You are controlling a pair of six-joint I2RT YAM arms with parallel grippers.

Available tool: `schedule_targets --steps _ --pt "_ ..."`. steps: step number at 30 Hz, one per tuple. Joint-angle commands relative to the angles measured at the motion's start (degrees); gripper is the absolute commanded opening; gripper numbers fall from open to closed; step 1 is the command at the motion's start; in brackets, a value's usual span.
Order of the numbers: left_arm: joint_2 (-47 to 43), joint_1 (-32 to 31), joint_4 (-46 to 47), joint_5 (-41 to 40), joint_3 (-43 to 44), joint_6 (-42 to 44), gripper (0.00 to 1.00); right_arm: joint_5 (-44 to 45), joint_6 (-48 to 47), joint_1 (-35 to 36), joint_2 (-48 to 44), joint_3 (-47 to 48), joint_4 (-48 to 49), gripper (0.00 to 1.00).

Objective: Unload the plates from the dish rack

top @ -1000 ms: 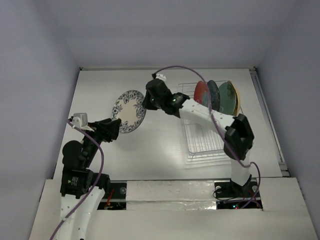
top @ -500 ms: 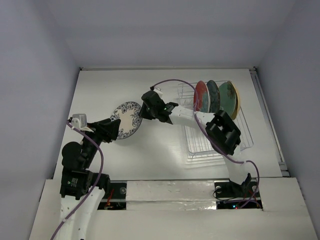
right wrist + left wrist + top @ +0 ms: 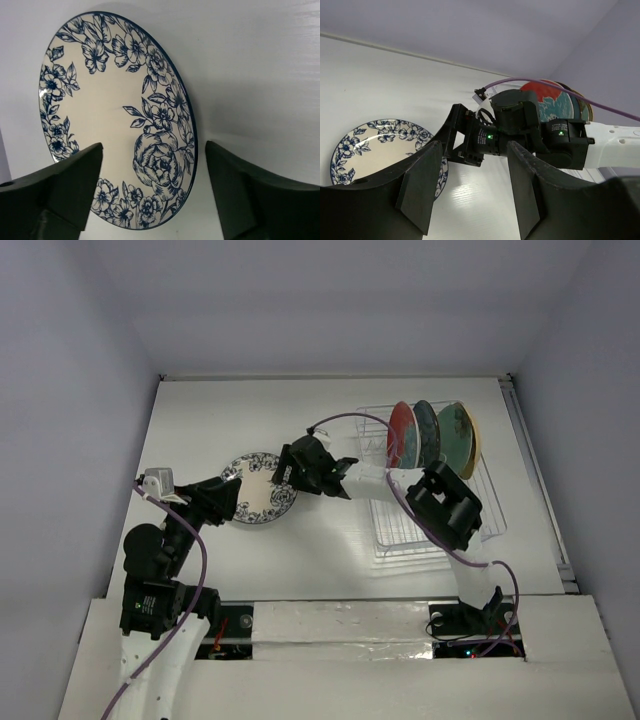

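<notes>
Right tool [image 3: 288, 474] splayed, empty, just beside floral plate [image 3: 262, 502] lying on worktop [image 3: 200, 420] left of rack [image 3: 430, 525]. Left tool [image 3: 228, 496] also agape. Step: first plate unloaded. Next, likely: reach rack, pinch rim of red plate [image 3: 402, 435].

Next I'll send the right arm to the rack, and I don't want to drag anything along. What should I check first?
1. Right tool open: ok.
2. Floral plate lying flat on the table: ok.
3. Left tool open: ok.
4. Left tool clear of the floral plate: cannot tell; they overlap in the top view.
5. Red plate, teal plate and green plate upright in the rack: ok.
</notes>
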Motion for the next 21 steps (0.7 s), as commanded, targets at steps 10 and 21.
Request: schedule_targets --steps 10,21 --pt "-1.08 -0.28 1.90 0.15 0.17 0.01 0.52 16.72 -19.13 0.06 -16.91 4.42 -17.58 0.76" --pt "-0.73 -0.28 2.34 1.20 0.08 0.01 0.52 40.22 -30.51 -7.05 -36.43 0.11 -36.49 0.00"
